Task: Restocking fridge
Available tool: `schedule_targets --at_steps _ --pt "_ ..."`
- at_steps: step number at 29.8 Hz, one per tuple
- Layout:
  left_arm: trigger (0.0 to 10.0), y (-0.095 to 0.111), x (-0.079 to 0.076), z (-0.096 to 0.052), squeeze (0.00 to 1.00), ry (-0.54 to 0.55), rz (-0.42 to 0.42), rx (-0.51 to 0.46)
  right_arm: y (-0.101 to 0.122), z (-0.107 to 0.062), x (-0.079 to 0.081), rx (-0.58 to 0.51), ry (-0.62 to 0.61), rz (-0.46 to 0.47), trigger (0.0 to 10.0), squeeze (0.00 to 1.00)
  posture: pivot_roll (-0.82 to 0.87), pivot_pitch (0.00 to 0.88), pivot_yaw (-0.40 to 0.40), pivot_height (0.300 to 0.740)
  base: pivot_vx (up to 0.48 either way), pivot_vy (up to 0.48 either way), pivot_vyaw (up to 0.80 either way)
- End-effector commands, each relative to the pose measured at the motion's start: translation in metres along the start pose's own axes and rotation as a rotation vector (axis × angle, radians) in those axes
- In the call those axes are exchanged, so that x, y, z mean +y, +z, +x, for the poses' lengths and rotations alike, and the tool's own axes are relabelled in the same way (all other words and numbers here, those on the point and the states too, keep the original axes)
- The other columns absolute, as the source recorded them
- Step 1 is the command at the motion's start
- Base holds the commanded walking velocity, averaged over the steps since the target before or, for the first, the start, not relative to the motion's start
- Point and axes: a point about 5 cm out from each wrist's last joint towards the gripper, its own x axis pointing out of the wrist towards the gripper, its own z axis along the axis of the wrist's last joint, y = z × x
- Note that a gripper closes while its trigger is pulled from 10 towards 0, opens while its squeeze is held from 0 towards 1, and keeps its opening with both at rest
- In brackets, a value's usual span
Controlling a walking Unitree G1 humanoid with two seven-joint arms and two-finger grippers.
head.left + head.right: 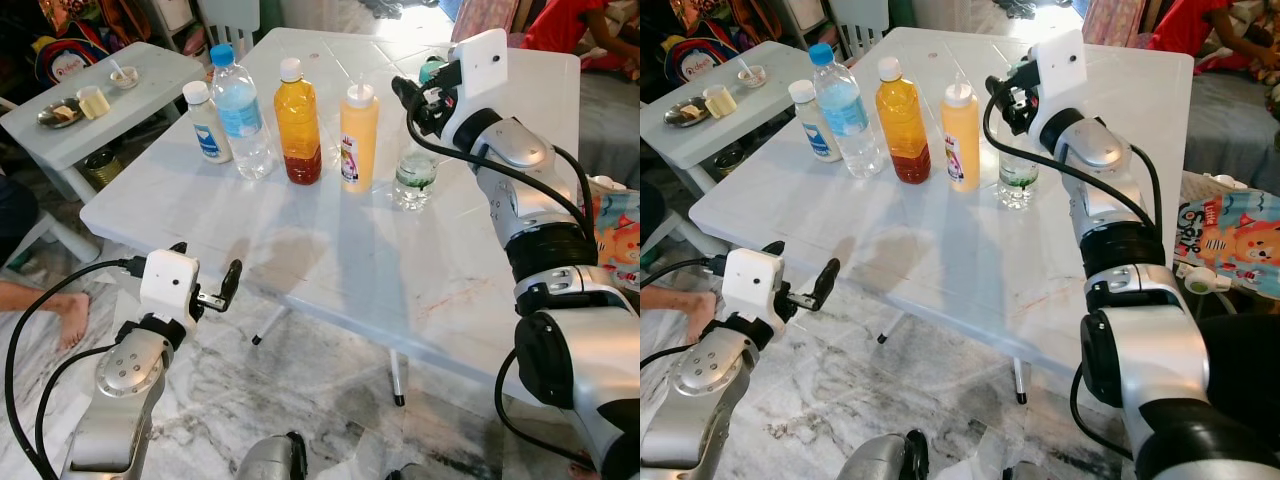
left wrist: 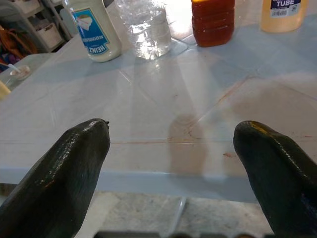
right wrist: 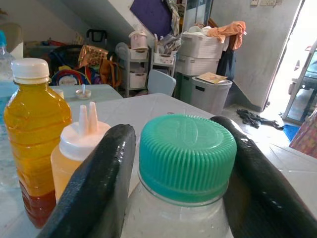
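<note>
Right wrist view puts my right gripper (image 3: 185,163) around the green cap of the clear bottle (image 1: 414,172), one black finger on each side of the cap; whether the jaws press it or only flank it I cannot tell. That bottle stands at the right end of a row on the white worktop (image 1: 400,270), just beside the yellow squeeze bottle (image 1: 358,138). Further left I see the amber bottle (image 1: 298,123), the water bottle (image 1: 240,112) and the mayonnaise bottle (image 1: 208,122). My left gripper (image 1: 205,285) hovers off the worktop's near left edge, jaws apart and holding nothing.
</note>
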Motion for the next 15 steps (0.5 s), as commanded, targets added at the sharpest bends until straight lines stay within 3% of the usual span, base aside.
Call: schedule_targets --at_steps 1,4,9,15 --pt "10.0 -0.002 0.001 0.001 0.00 0.009 0.007 0.003 -0.001 0.002 0.003 0.035 0.021 -0.015 0.0 0.00 0.09 0.095 0.085 0.740 0.000 0.000 0.00" --pt "10.0 -0.002 0.000 0.003 0.00 0.010 0.004 0.003 -0.004 0.000 0.004 0.057 0.017 -0.016 0.0 0.00 0.08 0.084 0.080 0.740 0.000 0.000 0.00" --pt "10.0 -0.005 -0.003 0.008 0.00 0.013 -0.006 0.009 -0.014 -0.007 0.021 0.087 0.076 -0.033 0.0 0.00 0.06 0.070 0.075 0.740 0.000 0.000 0.00" --pt "10.0 -0.008 -0.008 0.017 0.00 0.021 -0.034 0.025 -0.010 -0.018 0.040 0.027 0.083 -0.029 0.0 0.00 0.04 0.053 0.076 0.740 0.000 0.000 0.00"
